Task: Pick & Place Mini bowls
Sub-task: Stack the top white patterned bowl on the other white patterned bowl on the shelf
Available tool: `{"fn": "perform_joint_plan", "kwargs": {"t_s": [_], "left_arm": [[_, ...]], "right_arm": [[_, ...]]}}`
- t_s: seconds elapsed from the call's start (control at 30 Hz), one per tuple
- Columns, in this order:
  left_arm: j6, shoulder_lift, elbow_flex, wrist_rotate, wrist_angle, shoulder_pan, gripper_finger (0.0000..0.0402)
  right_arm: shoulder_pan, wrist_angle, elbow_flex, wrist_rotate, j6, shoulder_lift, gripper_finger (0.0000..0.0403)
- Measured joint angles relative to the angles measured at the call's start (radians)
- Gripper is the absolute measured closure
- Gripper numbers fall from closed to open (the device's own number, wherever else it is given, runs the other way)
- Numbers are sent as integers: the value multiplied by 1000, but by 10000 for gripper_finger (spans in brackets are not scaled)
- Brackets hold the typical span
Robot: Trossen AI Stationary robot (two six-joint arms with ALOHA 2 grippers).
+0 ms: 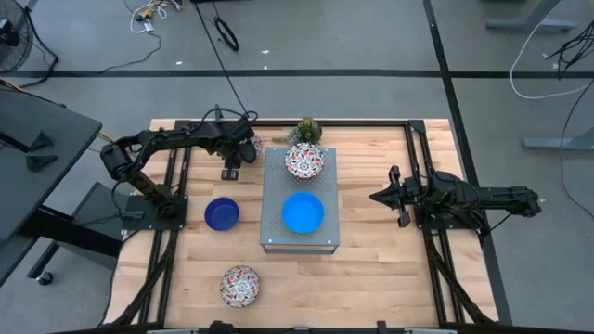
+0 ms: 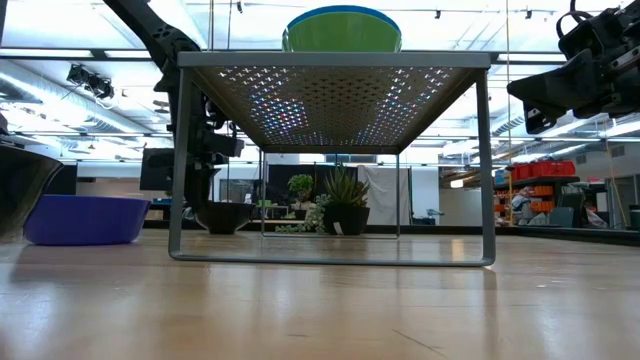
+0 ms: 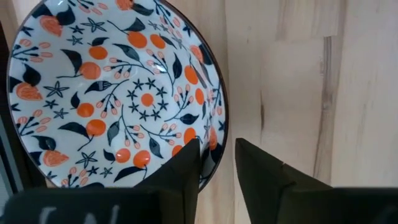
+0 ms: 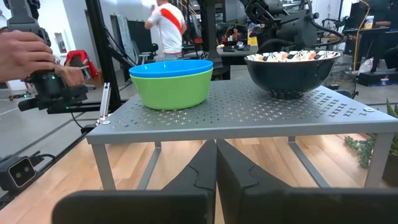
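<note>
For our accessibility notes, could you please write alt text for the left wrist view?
The left hand has one finger on each side of the rim of a white floral mini bowl on the wooden table.
</note>
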Motion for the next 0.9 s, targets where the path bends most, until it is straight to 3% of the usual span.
{"fn": "perform_joint_plan", "kwargs": {"t_s": [0.27,0.67,0.9], "left_arm": [[0,0,0,-7,-1,0,319],[0,-2,4,-15,3,-1,385],[-4,-2,4,-23,2,-6,389]], "right_arm": [[0,0,0,0,0,0,392],[0,0,0,0,0,0,392],[0,0,0,0,0,0,392]]}}
